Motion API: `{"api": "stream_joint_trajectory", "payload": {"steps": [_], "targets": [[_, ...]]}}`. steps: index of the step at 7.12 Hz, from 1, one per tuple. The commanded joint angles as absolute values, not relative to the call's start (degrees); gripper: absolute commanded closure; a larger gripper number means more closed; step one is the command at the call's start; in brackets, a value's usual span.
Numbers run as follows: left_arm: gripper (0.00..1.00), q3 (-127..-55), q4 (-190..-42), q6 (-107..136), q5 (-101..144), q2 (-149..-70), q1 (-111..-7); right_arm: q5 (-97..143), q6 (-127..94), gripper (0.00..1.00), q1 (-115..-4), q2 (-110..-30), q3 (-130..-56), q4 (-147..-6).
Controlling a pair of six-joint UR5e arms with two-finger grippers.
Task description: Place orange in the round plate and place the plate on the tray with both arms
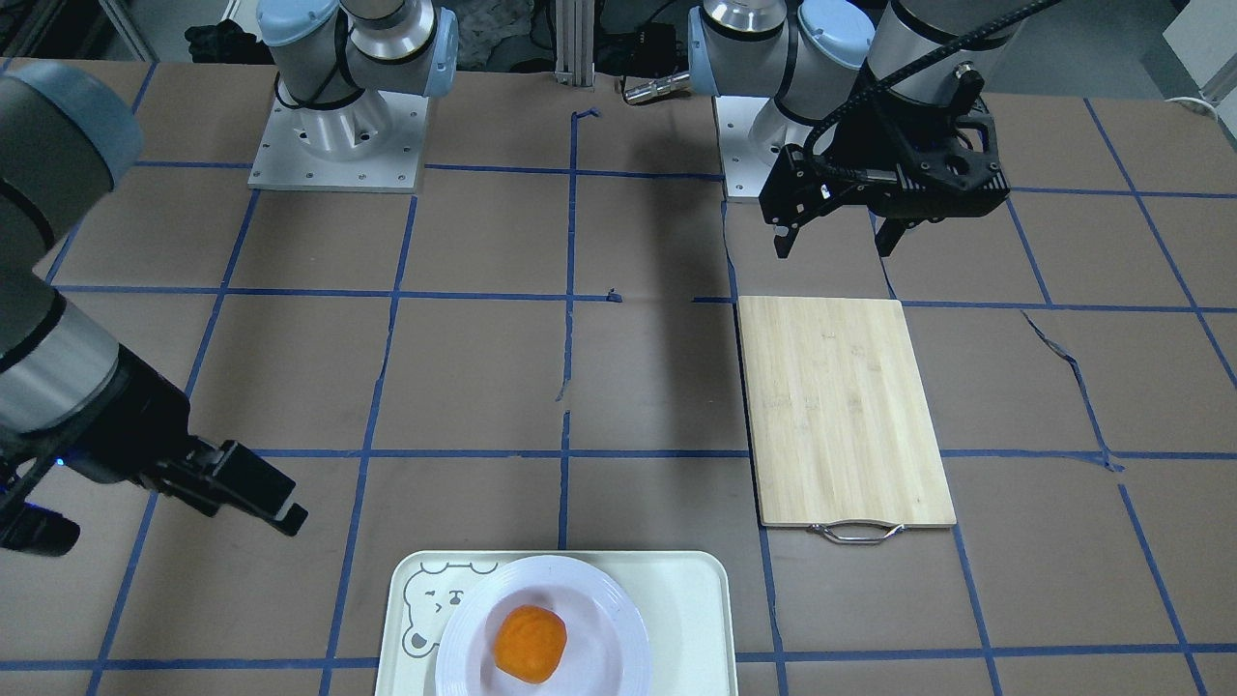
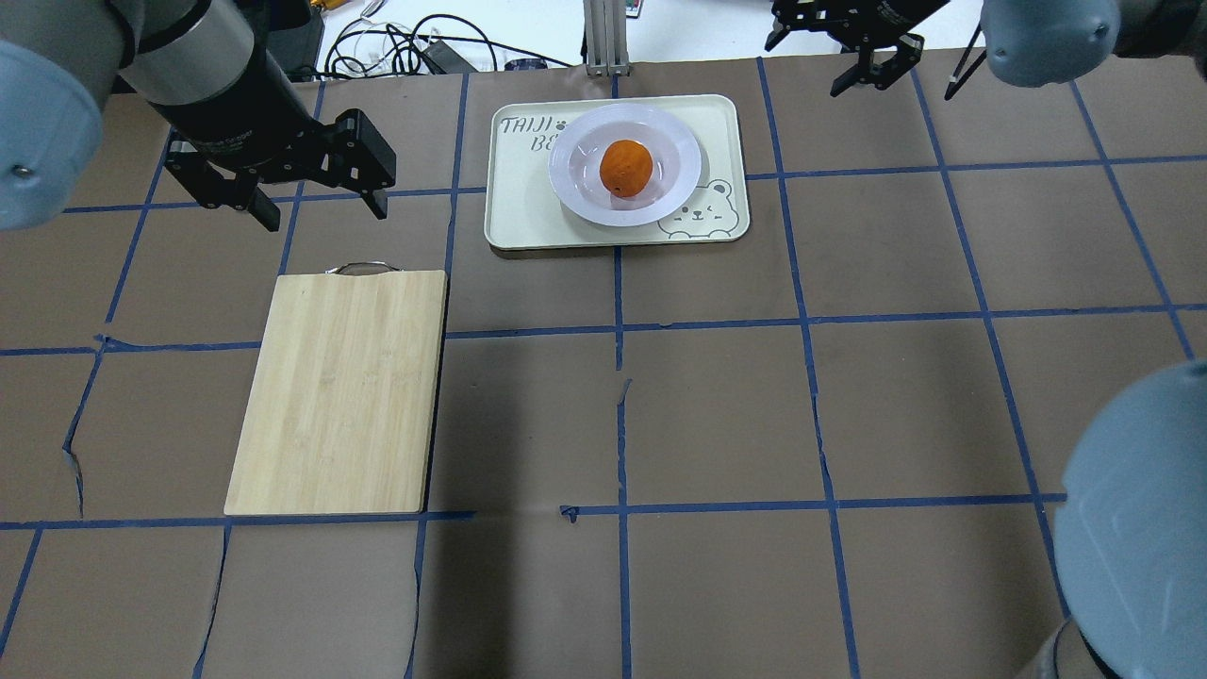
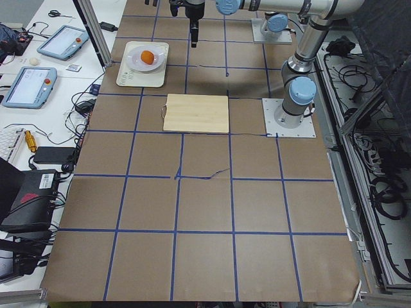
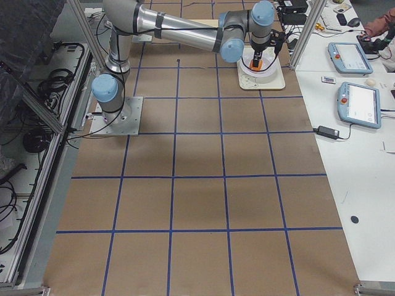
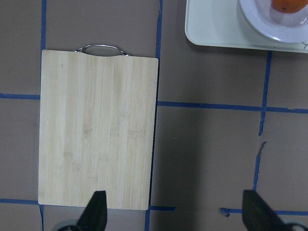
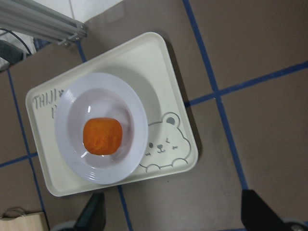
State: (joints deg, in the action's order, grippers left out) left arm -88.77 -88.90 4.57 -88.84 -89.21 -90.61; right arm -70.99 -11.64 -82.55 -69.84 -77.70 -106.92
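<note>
Orange point(image 2: 625, 168) in plate point(image 2: 571, 175) on tray point(image 2: 520, 193), apart from both jaws

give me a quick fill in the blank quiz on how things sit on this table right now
1. The orange lies in the round plate, which stands on the tray, whose corner carries a drawn ____ face.
2. The left gripper and the right gripper are both ____, holding nothing.
3. The bamboo cutting board lies on the robot's ____ side of the table.
Missing words: bear; open; left.
</note>
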Motion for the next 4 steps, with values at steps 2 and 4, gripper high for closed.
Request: {"api": "stream_joint_trajectory", "payload": {"steps": [2,4], "targets": [[0.0,-88.77,-88.95,4.57,-88.77,-89.21,-90.53,-82.85,-9.23,0.0,-83.75,-78.03,-77.69,-94.06],[0.0,-88.77,-88.95,4.57,-88.77,-89.21,-90.53,-83.4,-9.14,0.0,-84.29,-79.1,-76.82,-89.85]]}}
